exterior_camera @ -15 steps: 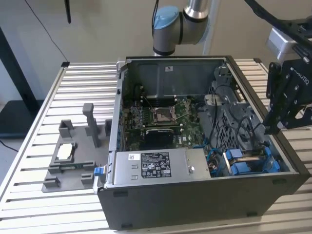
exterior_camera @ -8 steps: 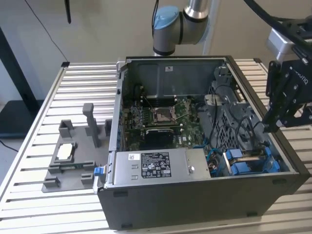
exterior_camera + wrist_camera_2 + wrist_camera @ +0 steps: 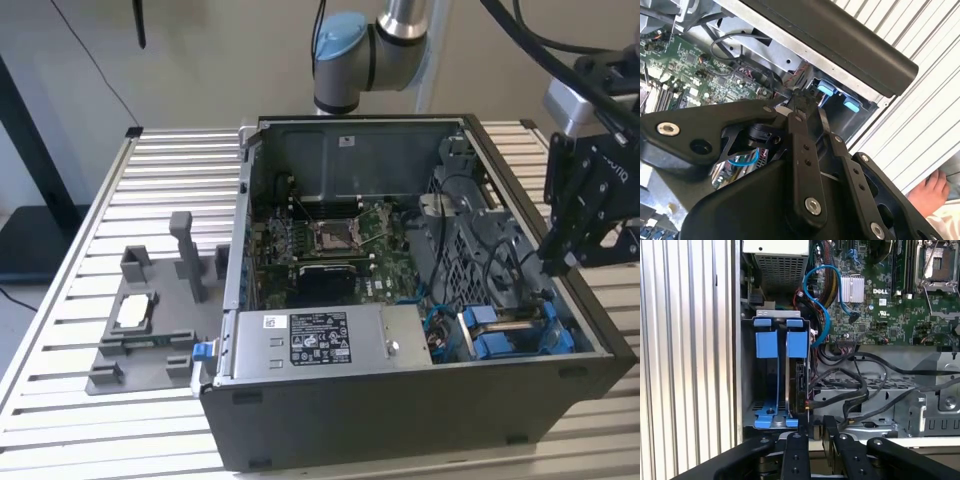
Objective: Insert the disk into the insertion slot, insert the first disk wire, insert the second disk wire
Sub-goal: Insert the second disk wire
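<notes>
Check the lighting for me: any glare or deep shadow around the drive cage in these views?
First wrist view: even light on the motherboard, no glare; the disk sits shadowed in the drive cage. Second wrist view: the slatted table glares bright, the gripper reads dark. Exterior view: soft, even light; the case front is dim.

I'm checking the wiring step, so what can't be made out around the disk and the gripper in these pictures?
1. The face of the disk: in the first wrist view it stands edge-on in the insertion slot, blue carrier over its top.
2. Whether anything is plugged into the disk: black cables crowd beside it.
3. The disk in the second wrist view: the gripper covers it.
4. The person: a foot, cut off by that view's edge.
</notes>
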Robot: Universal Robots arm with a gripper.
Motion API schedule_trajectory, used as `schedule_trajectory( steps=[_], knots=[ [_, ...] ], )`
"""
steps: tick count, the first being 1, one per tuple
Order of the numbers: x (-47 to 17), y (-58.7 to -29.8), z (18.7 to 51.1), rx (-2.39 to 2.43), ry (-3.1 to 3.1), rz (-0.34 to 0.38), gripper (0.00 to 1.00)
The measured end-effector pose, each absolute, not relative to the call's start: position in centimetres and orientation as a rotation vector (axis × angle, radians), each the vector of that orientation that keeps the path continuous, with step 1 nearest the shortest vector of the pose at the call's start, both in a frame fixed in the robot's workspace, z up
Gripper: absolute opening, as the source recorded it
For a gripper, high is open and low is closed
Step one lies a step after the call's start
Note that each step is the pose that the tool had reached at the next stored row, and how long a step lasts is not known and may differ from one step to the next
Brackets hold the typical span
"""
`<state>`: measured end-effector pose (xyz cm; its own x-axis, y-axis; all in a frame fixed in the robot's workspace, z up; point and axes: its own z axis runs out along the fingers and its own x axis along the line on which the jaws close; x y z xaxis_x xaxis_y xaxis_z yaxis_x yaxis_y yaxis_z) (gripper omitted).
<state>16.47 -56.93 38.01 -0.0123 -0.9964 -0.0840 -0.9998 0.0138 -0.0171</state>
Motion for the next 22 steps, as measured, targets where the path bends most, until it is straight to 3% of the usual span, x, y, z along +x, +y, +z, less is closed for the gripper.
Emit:
schedule_trajectory(
  steps=[18, 20, 22],
  knots=[
    [17.01, -56.94, 37.72, -2.128, 2.157, 0.121, 0.27],
    [17.03, -56.93, 37.72, -2.128, 2.157, 0.121, 0.18],
    [17.05, -56.94, 37.72, -2.128, 2.157, 0.122, 0.18]
  ],
)
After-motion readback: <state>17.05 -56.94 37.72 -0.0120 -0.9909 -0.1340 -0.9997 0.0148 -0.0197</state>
